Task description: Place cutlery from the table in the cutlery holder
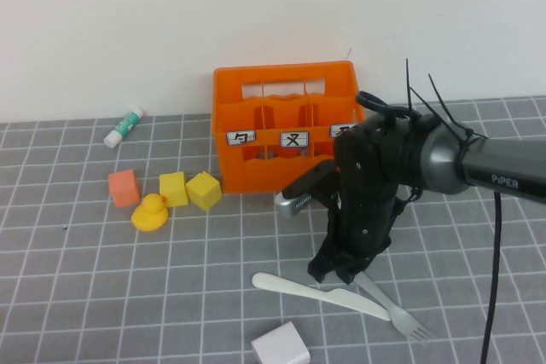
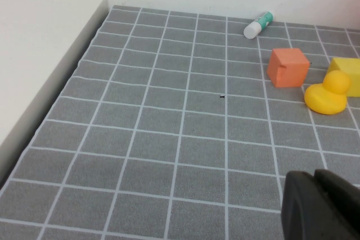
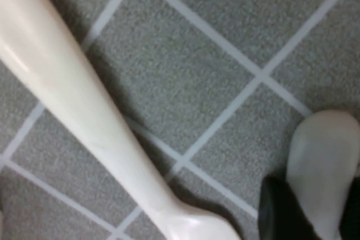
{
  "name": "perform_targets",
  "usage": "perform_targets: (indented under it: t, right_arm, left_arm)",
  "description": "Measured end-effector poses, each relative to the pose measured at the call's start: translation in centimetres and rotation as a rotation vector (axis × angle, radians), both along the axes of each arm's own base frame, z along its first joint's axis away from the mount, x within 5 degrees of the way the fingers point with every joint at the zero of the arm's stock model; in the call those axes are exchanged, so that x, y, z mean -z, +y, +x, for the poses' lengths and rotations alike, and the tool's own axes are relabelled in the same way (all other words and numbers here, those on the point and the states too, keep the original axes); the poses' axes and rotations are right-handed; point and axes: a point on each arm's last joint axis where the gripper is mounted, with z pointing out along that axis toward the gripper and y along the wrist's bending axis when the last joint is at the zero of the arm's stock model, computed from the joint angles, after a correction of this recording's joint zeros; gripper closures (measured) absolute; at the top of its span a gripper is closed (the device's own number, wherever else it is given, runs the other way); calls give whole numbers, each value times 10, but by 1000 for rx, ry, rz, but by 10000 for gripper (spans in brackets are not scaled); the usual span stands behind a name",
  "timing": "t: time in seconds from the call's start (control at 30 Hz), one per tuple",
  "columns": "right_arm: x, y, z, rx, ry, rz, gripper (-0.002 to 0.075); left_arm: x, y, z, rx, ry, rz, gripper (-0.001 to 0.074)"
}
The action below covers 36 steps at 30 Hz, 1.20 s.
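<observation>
Beside the right end effector (image 1: 339, 272), lowered to the tabletop (image 1: 102, 296) with fingers I cannot tell apart, the knife (image 1: 320, 293) lies left-to-right with its tip at the fork's neck; the left end effector (image 2: 320, 206), gap unreadable, is parked far left.

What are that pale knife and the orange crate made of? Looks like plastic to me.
Probably, yes. The knife, lying on the table beside the right gripper, is cream, smooth and faintly glossy, like moulded plastic. The crate has uniform orange, thin slotted walls, also plastic-looking. The left gripper is elsewhere.
</observation>
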Motion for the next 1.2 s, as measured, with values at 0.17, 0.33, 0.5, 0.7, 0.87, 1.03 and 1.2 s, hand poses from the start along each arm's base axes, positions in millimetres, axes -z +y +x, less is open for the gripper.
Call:
perform_targets:
  t: [0.17, 0.33, 0.5, 0.7, 0.87, 1.03, 1.2]
  right_arm:
    - [-18, 0, -3, -4, -6, 32, 524]
    - [-84, -1, -12, -57, -115, 154, 524]
    - [-136, -14, -44, -85, -265, 273, 524]
    - [-154, -26, -70, -32, -607, 563, 524]
    - [-159, -28, -57, 120, -911, 775, 524]
    - [-162, -16, -32, 164, -1079, 851, 524]
    - [-157, 7, -3, 142, -1116, 857, 524]
  left_arm:
    - [0, 0, 0, 0, 0, 0, 736]
    - [0, 0, 0, 0, 0, 0, 736]
    - [0, 0, 0, 0, 0, 0, 736]
    - [0, 0, 0, 0, 0, 0, 736]
    - [0, 0, 0, 0, 0, 0, 736]
    - [0, 0, 0, 0, 0, 0, 736]
    - [0, 0, 0, 0, 0, 0, 736]
